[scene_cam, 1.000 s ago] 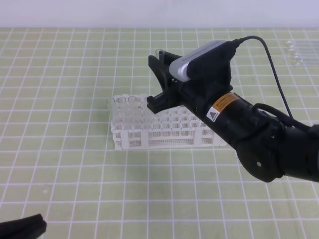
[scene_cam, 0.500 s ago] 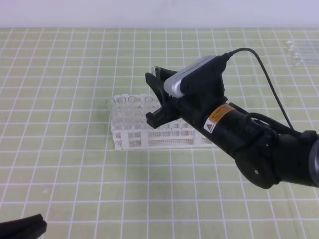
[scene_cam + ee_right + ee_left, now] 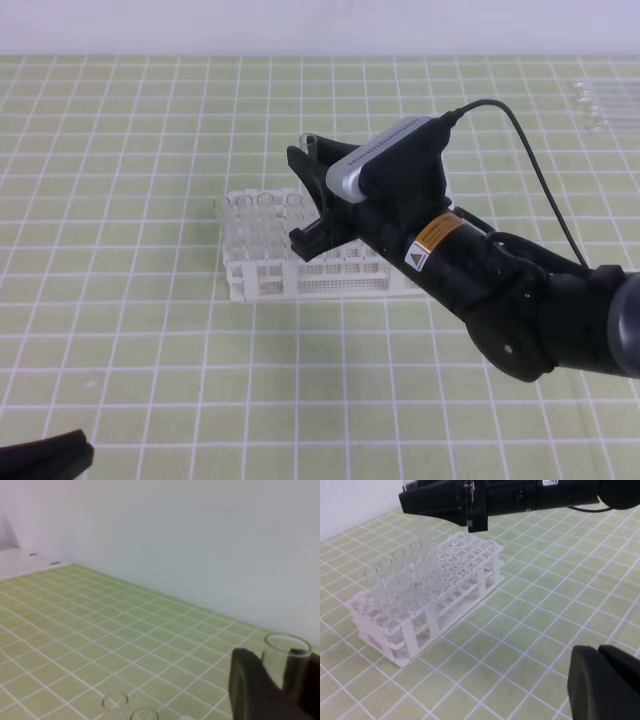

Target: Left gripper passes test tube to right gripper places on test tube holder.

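Above test tube holder (image 3: 262, 262) near worktop centre: right gripper (image 3: 305, 195) part-closed on upright test tube (image 3: 286, 666), aligning for insertion; left gripper (image 3: 605, 682) shut, empty, withdrawn.

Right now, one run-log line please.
right pincer: shut on test tube | over test tube holder | left pincer: shut, empty

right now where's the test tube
Upright in the right gripper, the test tube hangs over the test tube holder's left end, beside tubes already racked.

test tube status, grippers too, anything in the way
Right gripper shut on test tube, over test tube holder. Left gripper shut, empty. Racked tubes close below.
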Robot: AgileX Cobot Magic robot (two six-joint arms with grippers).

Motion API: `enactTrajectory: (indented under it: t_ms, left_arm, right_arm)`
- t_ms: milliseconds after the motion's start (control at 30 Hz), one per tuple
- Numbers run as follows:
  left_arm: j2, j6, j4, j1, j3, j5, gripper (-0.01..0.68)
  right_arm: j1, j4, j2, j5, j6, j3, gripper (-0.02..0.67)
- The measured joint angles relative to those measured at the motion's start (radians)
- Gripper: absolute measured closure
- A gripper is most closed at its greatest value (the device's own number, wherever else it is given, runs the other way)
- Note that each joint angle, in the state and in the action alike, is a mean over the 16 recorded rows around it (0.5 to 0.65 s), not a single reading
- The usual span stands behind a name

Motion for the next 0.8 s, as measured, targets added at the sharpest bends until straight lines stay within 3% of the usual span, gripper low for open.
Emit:
enactTrajectory:
  t_ms: [800]
  left_arm:
    - [0.002,0.000,0.001,0.001,-0.001,-0.004,0.675]
  right_arm:
    - [0.000,-0.004,0.034,-0.045,-0.002,0.000,0.547]
